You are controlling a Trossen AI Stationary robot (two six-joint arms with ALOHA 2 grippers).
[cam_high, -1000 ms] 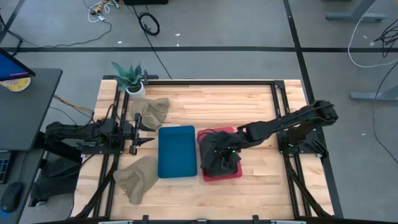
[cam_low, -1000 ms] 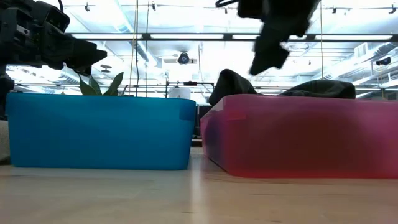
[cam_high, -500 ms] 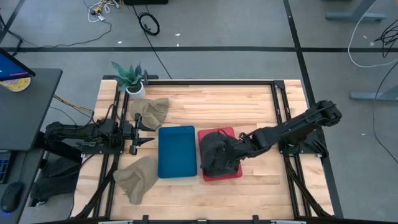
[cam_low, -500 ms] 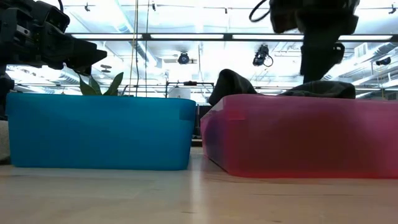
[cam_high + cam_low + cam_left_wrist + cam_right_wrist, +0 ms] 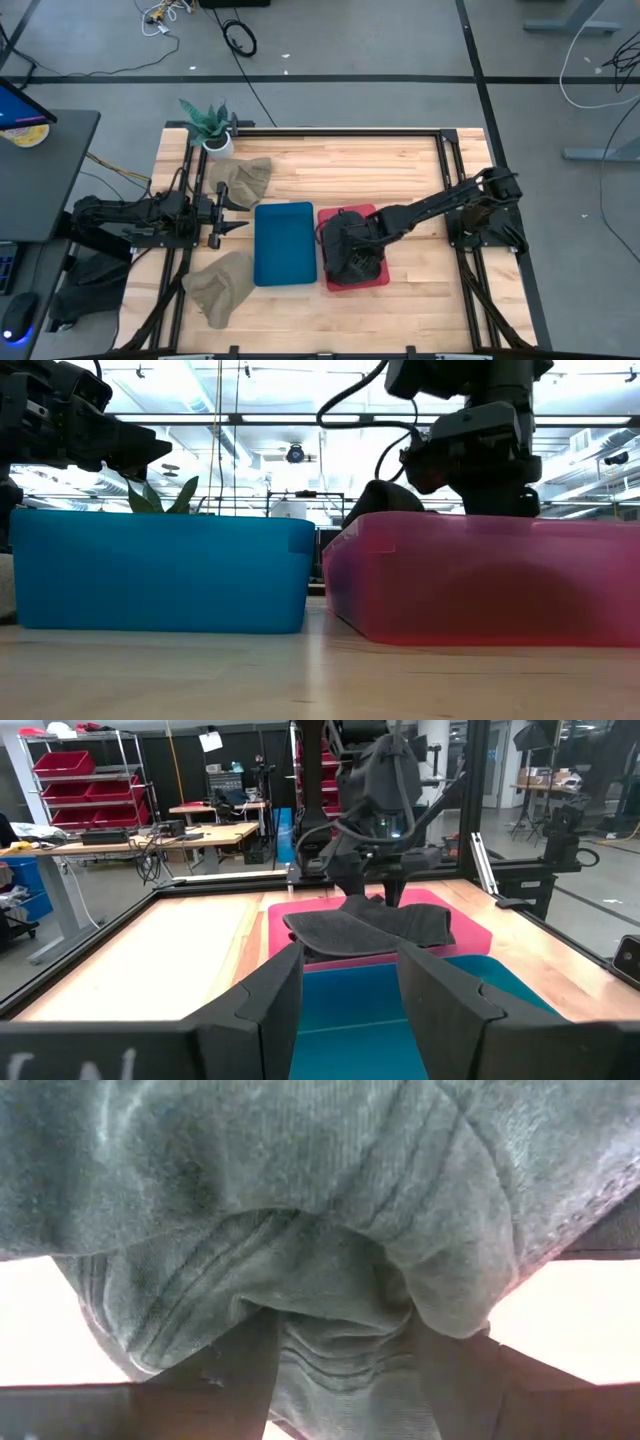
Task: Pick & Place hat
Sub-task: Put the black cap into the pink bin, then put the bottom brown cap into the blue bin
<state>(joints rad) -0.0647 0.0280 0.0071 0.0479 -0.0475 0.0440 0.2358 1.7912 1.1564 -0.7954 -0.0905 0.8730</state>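
A dark grey hat [image 5: 350,255] lies crumpled in the red bin [image 5: 378,279], which stands right of the blue bin [image 5: 284,243]. My right gripper [image 5: 354,240] points down onto the hat, open, its fingertips among the cloth [image 5: 345,1340]; the left wrist view shows it over the hat [image 5: 385,892]. In the low view the bin's rim hides its fingertips. Two tan hats lie flat on the table, one at the far left [image 5: 243,178] and one at the near left [image 5: 222,284]. My left gripper [image 5: 236,210] waits level at the left, open [image 5: 350,970]. My right gripper comes at the dark hat from above, fingers pointing down. Its open fingers [image 5: 245,1370] stand in the crumpled top of the hat with a ribbed fold of cloth [image 5: 340,1350] bulging between them. The hat lies in the red bin.
A potted plant [image 5: 210,128] stands at the table's far left corner. The blue bin [image 5: 160,570] has nothing in it that shows. Black frame rails [image 5: 440,150] run along the table's sides. Bare wood lies along the far side [image 5: 350,170].
My right gripper has come down from above the red bin onto the dark hat, rolling about its wrist and shifting a little toward the table's right. Its fingertips have sunk below the bin's rim in the low view. The hat stays in the bin.
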